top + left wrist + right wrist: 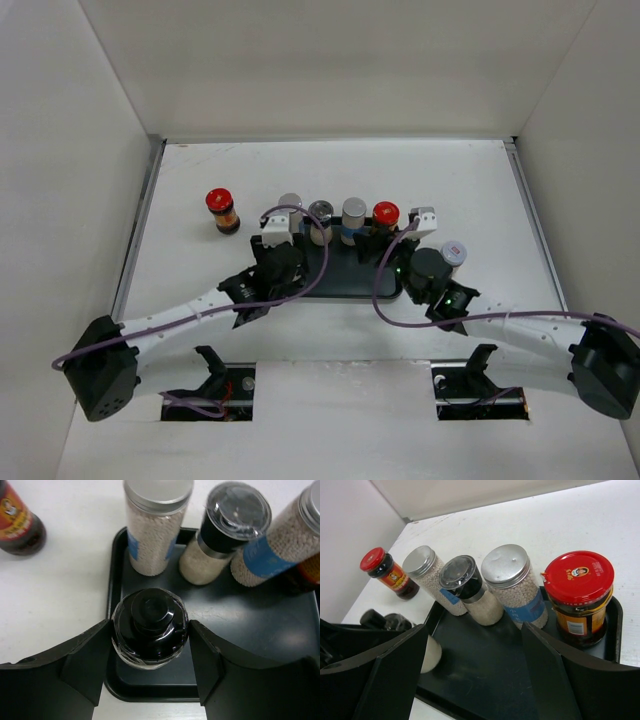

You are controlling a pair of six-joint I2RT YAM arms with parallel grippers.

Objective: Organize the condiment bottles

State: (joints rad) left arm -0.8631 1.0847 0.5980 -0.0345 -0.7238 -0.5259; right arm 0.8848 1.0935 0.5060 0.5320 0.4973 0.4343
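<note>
Farthest left, loose red jar (pixel 221 210): upright on the desk (pixel 480 190), off the tray and well apart from its left edge; it looks yet to be collected.
Left gripper (pixel 150 625): closed on the black-topped grinder (pixel 150 615), one finger against each side of its glass body.
Black-topped grinder: upright over the tray's front-left corner, just in front of the first silver-capped shaker. I cannot tell whether its base already bears on the tray floor.
Tray (pixel 114 570): flat and black with a low rim; the grinder sits close to that rim on the left.
Step in hand: by my reading, setting this grinder down to start a front row.
Doing it well: lower it straight and keep it plumb. Land the base inside the rim, not on the lip, and let go only once it sits flat. Then draw the fingers straight back, clear of the row behind.
Back row: first silver-capped shaker (pixel 157 525), clear-lidded grinder (pixel 225 530) and second silver-capped shaker (pixel 280 545), then the red-capped jar (pixel 577 597) at the right end. All are upright and close together.
Right gripper (pixel 474 635): spread wide and holding nothing, at the tray's right front.
Far right, blue-banded bottle (pixel 453 253): on the desk just off the tray, beside the right arm.
</note>
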